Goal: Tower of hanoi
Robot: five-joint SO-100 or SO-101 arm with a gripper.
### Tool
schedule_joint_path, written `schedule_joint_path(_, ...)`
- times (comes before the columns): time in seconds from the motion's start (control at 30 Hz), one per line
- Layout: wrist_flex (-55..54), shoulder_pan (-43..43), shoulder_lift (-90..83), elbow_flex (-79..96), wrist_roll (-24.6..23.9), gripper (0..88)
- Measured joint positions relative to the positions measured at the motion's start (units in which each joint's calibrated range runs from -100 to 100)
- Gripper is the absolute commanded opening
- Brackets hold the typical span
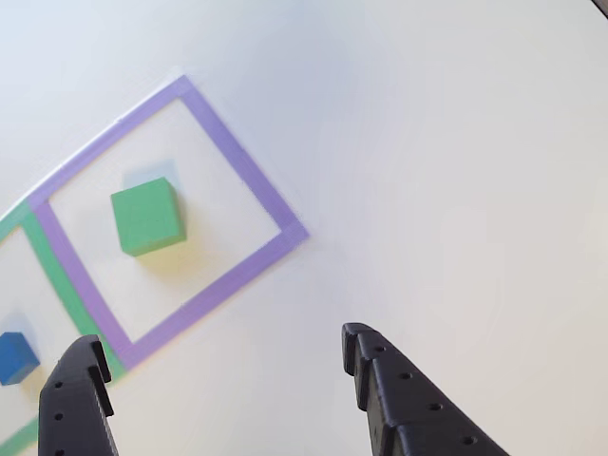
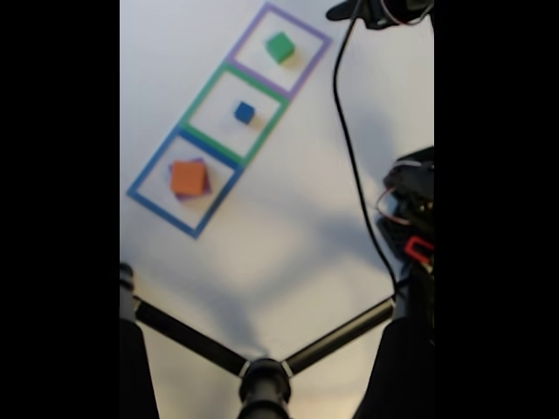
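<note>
The green block (image 1: 147, 217) (image 2: 279, 46) sits alone inside the purple taped square. In the middle, green-taped square rests the small blue cube (image 1: 16, 357) (image 2: 244, 112). The orange block (image 2: 188, 177) lies on the flat purple block (image 2: 201, 163), whose edge peeks out, in the blue taped square. My gripper (image 1: 223, 340) is open, its two black fingers spread wide with nothing between them. It hovers to the right of the green block, outside the purple tape. In the fixed view the gripper (image 2: 342, 12) is at the top edge, right of the green block.
Three taped outlines run in a diagonal row on the white table (image 2: 262, 244). A black cable (image 2: 336, 113) trails down the table to the arm's base (image 2: 410, 209) at the right. Black stand legs (image 2: 192, 340) cross the bottom of the fixed view.
</note>
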Motion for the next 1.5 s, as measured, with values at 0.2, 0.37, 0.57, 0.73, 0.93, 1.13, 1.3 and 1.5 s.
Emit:
schedule_joint_path(0.2, -17.1, -1.8, -0.2, 14.9, 0.0, 32.4)
schedule_joint_path(0.37, -33.8, -3.4, 0.0, 27.2, 0.0, 34.7)
schedule_joint_path(0.57, -55.7, -7.5, 5.0, 40.3, 0.0, 35.7)
schedule_joint_path(0.73, -71.4, -9.8, 12.5, 44.9, 0.0, 35.8)
schedule_joint_path(0.93, -86.8, -10.5, 25.6, 44.9, 0.0, 36.0)
schedule_joint_path(1.13, -96.4, -11.5, 34.0, 44.8, 0.0, 35.8)
schedule_joint_path(1.3, -100.6, -13.5, 38.5, 44.5, 0.0, 35.7)
schedule_joint_path(1.5, -101.2, -13.5, 42.1, 40.6, 0.0, 35.6)
